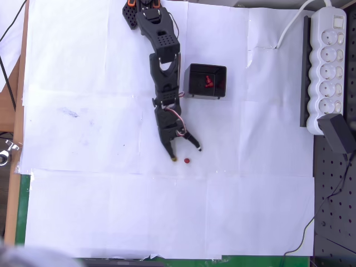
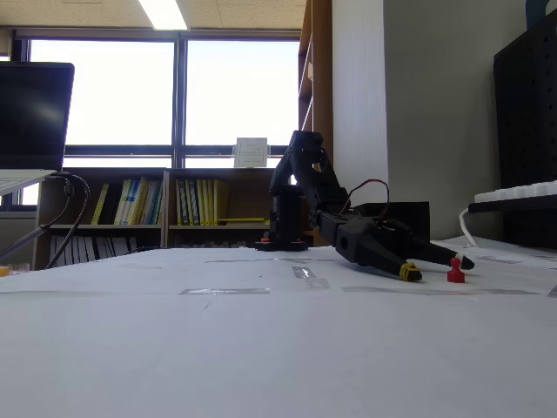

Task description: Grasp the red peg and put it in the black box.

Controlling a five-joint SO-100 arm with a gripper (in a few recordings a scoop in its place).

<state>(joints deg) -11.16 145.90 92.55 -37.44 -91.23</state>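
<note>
bright red peg (image 1: 187,161), matte black box (image 1: 205,90), black hand (image 1: 187,153) with a yellow fingertip (image 2: 410,273).

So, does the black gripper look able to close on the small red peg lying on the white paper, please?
Probably yes: the black gripper is open, the small red peg lies just past its fingertips, and nothing stands between them.

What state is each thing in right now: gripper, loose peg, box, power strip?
gripper: open, lowered to the paper, fingertips flanking the peg without touching it.
red peg: upright on the paper, not grasped; stands free in the fixed view.
black box: open-topped, already holding red pegs.
power strip: one black adapter plugged in at the near end, other sockets free.
</note>
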